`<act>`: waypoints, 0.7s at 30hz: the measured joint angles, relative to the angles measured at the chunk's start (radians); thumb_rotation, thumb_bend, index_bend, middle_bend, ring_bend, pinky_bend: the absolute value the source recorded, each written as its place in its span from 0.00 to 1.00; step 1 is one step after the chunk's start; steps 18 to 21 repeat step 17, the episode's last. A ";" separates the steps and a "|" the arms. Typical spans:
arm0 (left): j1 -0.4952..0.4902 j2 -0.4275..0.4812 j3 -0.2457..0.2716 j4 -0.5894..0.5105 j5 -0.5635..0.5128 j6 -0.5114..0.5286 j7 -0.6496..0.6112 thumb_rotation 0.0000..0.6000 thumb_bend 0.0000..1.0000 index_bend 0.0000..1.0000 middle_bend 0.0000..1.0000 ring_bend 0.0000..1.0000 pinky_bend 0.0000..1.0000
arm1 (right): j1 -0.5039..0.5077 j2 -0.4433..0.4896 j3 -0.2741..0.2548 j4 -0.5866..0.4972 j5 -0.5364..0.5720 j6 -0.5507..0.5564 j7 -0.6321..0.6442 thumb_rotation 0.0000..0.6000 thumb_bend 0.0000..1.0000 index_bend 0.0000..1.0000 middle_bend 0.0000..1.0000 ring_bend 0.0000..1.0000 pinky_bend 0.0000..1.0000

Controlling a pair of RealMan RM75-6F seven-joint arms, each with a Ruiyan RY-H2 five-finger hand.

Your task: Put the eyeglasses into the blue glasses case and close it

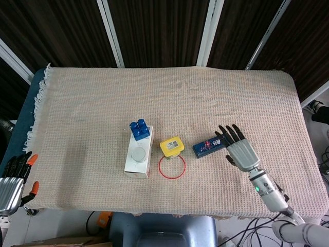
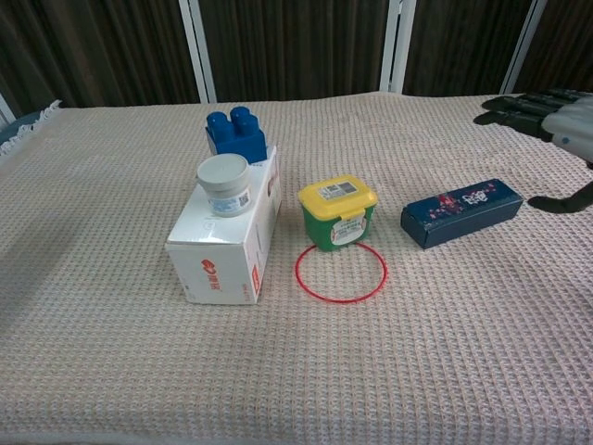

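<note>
The blue glasses case (image 1: 209, 146) (image 2: 462, 212) lies shut on the woven cloth, right of the yellow-lidded tub. No eyeglasses show in either view. My right hand (image 1: 240, 150) (image 2: 548, 113) hovers just right of the case with its fingers spread and nothing in it, apart from the case. My left hand (image 1: 11, 182) hangs off the table's near left corner, fingers apart and holding nothing; the chest view does not show it.
A white carton (image 1: 138, 156) (image 2: 227, 231) carries a blue toy brick (image 1: 139, 129) (image 2: 235, 133) and a round white jar (image 2: 223, 184). A green tub with a yellow lid (image 1: 171, 146) (image 2: 337, 211) stands behind a red ring (image 1: 171, 166) (image 2: 340, 273).
</note>
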State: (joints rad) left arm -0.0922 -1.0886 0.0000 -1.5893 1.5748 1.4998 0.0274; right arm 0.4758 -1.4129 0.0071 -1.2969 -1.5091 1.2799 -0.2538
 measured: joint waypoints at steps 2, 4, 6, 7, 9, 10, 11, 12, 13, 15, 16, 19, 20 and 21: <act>0.001 -0.001 0.000 0.000 0.003 0.003 0.002 1.00 0.45 0.00 0.00 0.00 0.04 | -0.076 0.055 -0.020 -0.126 0.010 0.064 -0.022 1.00 0.40 0.10 0.00 0.00 0.00; 0.001 -0.004 0.001 0.001 0.005 0.004 0.007 1.00 0.45 0.00 0.00 0.00 0.04 | -0.151 0.101 -0.041 -0.219 0.017 0.134 -0.028 1.00 0.40 0.10 0.00 0.00 0.00; 0.000 -0.007 0.001 0.000 0.008 0.004 0.014 1.00 0.45 0.00 0.00 0.00 0.04 | -0.238 0.142 -0.062 -0.286 0.024 0.218 -0.023 1.00 0.40 0.09 0.00 0.00 0.00; 0.000 -0.007 0.001 0.000 0.008 0.003 0.016 1.00 0.45 0.00 0.00 0.00 0.04 | -0.270 0.157 -0.069 -0.301 0.028 0.249 -0.020 1.00 0.40 0.09 0.00 0.00 0.00; -0.001 -0.010 0.001 0.000 0.009 0.002 0.021 1.00 0.45 0.00 0.00 0.00 0.04 | -0.315 0.189 -0.080 -0.317 0.030 0.292 -0.009 1.00 0.40 0.08 0.00 0.00 0.00; -0.002 -0.011 0.001 -0.001 0.009 0.002 0.023 1.00 0.45 0.00 0.00 0.00 0.04 | -0.323 0.202 -0.081 -0.321 0.030 0.297 0.001 1.00 0.40 0.08 0.00 0.00 0.00; -0.003 -0.011 0.000 -0.001 0.009 0.001 0.025 1.00 0.45 0.00 0.00 0.00 0.04 | -0.326 0.212 -0.080 -0.323 0.030 0.299 0.013 1.00 0.40 0.08 0.00 0.00 0.00; -0.004 -0.012 0.000 -0.002 0.009 0.000 0.028 1.00 0.45 0.00 0.00 0.00 0.04 | -0.328 0.215 -0.079 -0.324 0.031 0.298 0.018 1.00 0.40 0.08 0.00 0.00 0.00; -0.005 -0.013 -0.001 -0.002 0.009 -0.002 0.030 1.00 0.45 0.00 0.00 0.00 0.04 | -0.331 0.216 -0.077 -0.325 0.031 0.297 0.021 1.00 0.40 0.08 0.00 0.00 0.00; -0.007 -0.015 -0.001 -0.002 0.008 -0.006 0.034 1.00 0.45 0.00 0.00 0.00 0.04 | -0.338 0.221 -0.073 -0.328 0.029 0.291 0.028 1.00 0.40 0.08 0.00 0.00 0.00; -0.008 -0.016 -0.002 -0.002 0.006 -0.008 0.036 1.00 0.45 0.00 0.00 0.00 0.04 | -0.341 0.222 -0.070 -0.329 0.027 0.289 0.031 1.00 0.40 0.08 0.00 0.00 0.00; -0.009 -0.016 -0.002 -0.002 0.004 -0.012 0.038 1.00 0.45 0.00 0.00 0.00 0.04 | -0.344 0.223 -0.067 -0.329 0.023 0.287 0.033 1.00 0.40 0.08 0.00 0.00 0.00; -0.009 -0.016 -0.002 -0.002 0.004 -0.012 0.038 1.00 0.45 0.00 0.00 0.00 0.04 | -0.344 0.223 -0.067 -0.329 0.023 0.287 0.033 1.00 0.40 0.08 0.00 0.00 0.00; -0.009 -0.016 -0.002 -0.002 0.004 -0.012 0.038 1.00 0.45 0.00 0.00 0.00 0.04 | -0.344 0.223 -0.067 -0.329 0.023 0.287 0.033 1.00 0.40 0.08 0.00 0.00 0.00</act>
